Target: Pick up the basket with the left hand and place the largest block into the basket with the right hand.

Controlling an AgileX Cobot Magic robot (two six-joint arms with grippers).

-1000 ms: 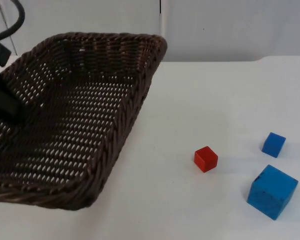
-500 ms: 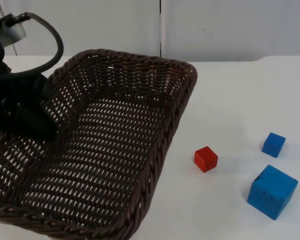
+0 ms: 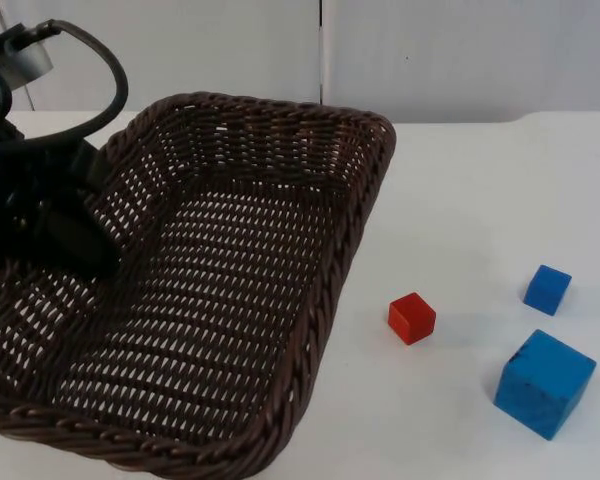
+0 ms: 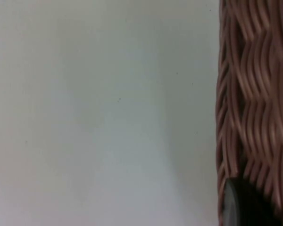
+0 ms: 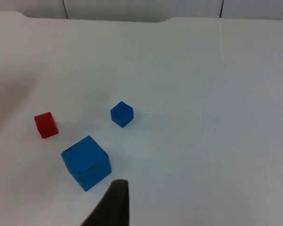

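**Basket gripped at its left rim, blocks on the table at right**

While the left gripper (image 3: pixel 75 235) clamps the left rim of the brown wicker basket (image 3: pixel 280 290), the basket takes up the left and centre of the top view, tilted, its near edge running off the lower frame edge. On the white table (image 3: pixel 460 190), right of the basket: a small red block (image 3: pixel 412 318) just beside the basket's right rim but apart from it; a small blue block (image 3: pixel 547 289) at the right edge; the large blue block (image 3: pixel 544 383) in the lower right corner, near the small blue one, not touching. All three sit apart from each other.

Left wrist view: woven basket wall (image 4: pixel 254 94) close up, with bare table (image 4: pixel 99 113) next to it. A dark fingertip (image 4: pixel 245 205) lies against the weave, so the grip is closed on the basket.

Right wrist view: the right gripper's fingertip (image 5: pixel 114 205) hangs above the table (image 5: pixel 203 70), near the large blue block (image 5: pixel 86 162). The red block (image 5: pixel 46 125) and small blue block (image 5: pixel 121 114) lie beyond it. Whether the right gripper is parted or closed cannot be told; it holds nothing visible.
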